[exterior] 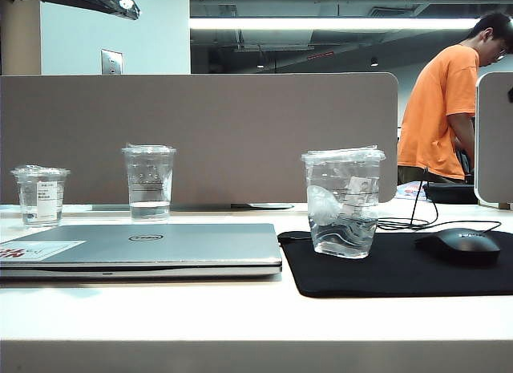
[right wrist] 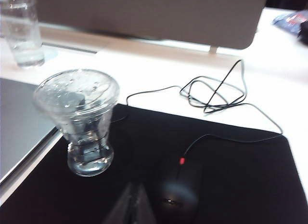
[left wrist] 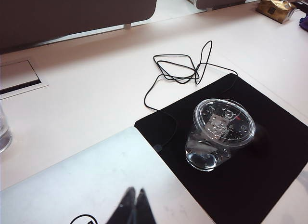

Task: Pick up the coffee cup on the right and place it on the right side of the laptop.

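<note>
Only the left arm shows in the exterior view, cut off at the top left; each claw appears as a pair of dark, blurred fingertips cut off by the edge of its own wrist view. The left claw (left wrist: 134, 204) hangs over the lid of the laptop (exterior: 144, 246), its tips pressed together and holding nothing. The right claw (right wrist: 134, 202) hovers above the black mouse pad (exterior: 401, 269), just beside the black mouse (right wrist: 178, 188), its tips likewise closed on nothing. The coffee cup (exterior: 343, 203) stands upright on the mouse pad, near the pad's edge that faces the laptop, to the right of the laptop and apart from it, with a little clear liquid in the bottom; its crinkled film seal and the glare on its wall make its markings hard to read. Three clear cups are in sight: this one, a taller cup (exterior: 149, 182) behind the laptop, and a shorter cup with a white label (exterior: 41, 196) at the far left of the bench (exterior: 240, 317). There is one laptop, closed, its left end cut off by the frame, one mouse, and one thin black cable (left wrist: 180, 70) lying in loose loops. Behind the grey divider panel (exterior: 200, 132) stands a person in an orange shirt (exterior: 445, 108), partly hidden.
</note>
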Available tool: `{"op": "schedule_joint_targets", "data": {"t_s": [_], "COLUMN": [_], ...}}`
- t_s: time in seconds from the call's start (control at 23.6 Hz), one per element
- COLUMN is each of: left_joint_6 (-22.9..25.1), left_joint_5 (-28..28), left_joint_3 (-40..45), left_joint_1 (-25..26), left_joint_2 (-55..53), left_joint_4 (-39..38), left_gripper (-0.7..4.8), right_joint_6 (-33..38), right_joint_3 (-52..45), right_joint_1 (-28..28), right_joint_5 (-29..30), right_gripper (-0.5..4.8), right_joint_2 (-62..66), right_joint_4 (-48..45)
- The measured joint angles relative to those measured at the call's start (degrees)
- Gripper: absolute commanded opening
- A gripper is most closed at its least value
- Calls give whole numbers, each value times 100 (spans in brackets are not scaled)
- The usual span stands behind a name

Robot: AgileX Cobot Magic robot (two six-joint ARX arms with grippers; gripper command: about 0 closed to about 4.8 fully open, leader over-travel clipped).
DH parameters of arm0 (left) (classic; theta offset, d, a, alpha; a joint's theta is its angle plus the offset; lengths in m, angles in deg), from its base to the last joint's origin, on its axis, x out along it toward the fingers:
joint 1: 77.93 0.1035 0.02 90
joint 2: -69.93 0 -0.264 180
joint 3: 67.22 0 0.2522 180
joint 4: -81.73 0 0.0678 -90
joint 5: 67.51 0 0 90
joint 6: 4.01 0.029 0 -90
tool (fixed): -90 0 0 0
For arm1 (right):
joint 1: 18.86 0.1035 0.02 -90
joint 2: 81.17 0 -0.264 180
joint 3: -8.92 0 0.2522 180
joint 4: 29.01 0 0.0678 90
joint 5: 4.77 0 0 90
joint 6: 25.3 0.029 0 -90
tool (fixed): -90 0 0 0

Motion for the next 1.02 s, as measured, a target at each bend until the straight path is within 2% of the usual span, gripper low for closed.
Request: {"op": "schedule_joint_targets", "data": {"t_s": [0.13, 0.21, 0.38, 0.59, 0.81, 0.89, 1.02], "left_joint_6": [0, 0, 0, 0, 0, 0, 0], "left_joint_5": [0, 0, 0, 0, 0, 0, 0], "left_joint_3": [0, 0, 0, 0, 0, 0, 0], "left_joint_1": [0, 0, 2, 2, 0, 0, 0], "left_joint_2": [0, 0, 0, -2, 0, 0, 0], "left_joint_4": [0, 0, 0, 0, 0, 0, 0], "left_gripper": [-5, -5, -5, -5, -5, -5, -5], "right_joint_6": [-15, -17, -15, 15, 79, 378, 448], "right_joint_3": [-282, -474, -697, -920, -1097, -1097, -1097], "right_joint_1": [-549, -1165, -1563, -1613, -1523, -1379, -1318], "right_joint_5": [365, 608, 656, 697, 787, 765, 754], "right_gripper": [-8, -8, -8, -8, -9, -9, -9], "right_joint_2": [-562, -1029, -1604, -2437, -2439, -2439, -2439], "right_joint_4": [81, 127, 146, 332, 417, 398, 232]}}
